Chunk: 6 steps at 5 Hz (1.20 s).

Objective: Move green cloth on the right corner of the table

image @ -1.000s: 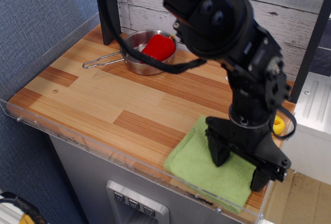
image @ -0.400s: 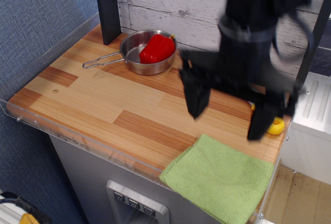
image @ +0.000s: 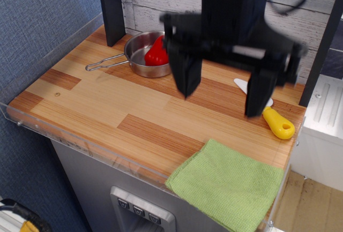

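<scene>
The green cloth point(image: 228, 185) lies flat at the front right corner of the wooden table point(image: 96, 100), its front edge hanging over the acrylic rim. My gripper point(image: 222, 91) is open and empty, raised well above the table behind the cloth, its two black fingers point(image: 185, 74) spread wide. It is blurred by motion and touches nothing.
A steel pan point(image: 143, 55) with a red pepper point(image: 156, 54) stands at the back, partly behind the gripper. A yellow-handled spatula point(image: 277, 122) lies at the right edge. A black post point(image: 111, 7) stands at the back left. A whitewashed plank wall runs behind.
My gripper let go of the cloth, rose from it and moved back and left. The cloth now lies flat at the front right corner.
</scene>
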Each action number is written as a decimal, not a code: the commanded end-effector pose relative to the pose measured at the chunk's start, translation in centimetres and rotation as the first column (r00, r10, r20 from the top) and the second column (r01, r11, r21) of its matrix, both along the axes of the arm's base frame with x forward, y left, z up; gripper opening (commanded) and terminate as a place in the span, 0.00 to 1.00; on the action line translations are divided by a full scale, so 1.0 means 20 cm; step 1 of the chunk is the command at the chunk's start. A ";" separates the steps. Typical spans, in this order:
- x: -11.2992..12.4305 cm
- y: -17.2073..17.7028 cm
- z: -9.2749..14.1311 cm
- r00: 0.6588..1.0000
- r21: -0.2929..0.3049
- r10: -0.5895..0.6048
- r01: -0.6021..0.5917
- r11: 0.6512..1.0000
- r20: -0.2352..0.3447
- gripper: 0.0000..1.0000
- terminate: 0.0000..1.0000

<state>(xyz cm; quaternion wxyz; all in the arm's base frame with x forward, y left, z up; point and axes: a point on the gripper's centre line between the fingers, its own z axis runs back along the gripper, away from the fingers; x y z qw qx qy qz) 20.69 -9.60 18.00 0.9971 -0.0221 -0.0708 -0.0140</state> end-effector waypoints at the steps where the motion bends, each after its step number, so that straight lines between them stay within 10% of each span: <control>1: 0.00 0.06 0.22 0.999 -0.003 -0.024 0.024 1.000 0.040 1.00 0.00; 5: 0.06 0.18 0.21 0.997 -0.046 -0.082 0.081 0.996 -0.013 1.00 0.00; 6: 0.06 0.18 0.21 0.997 -0.046 -0.082 0.081 0.996 -0.013 1.00 1.00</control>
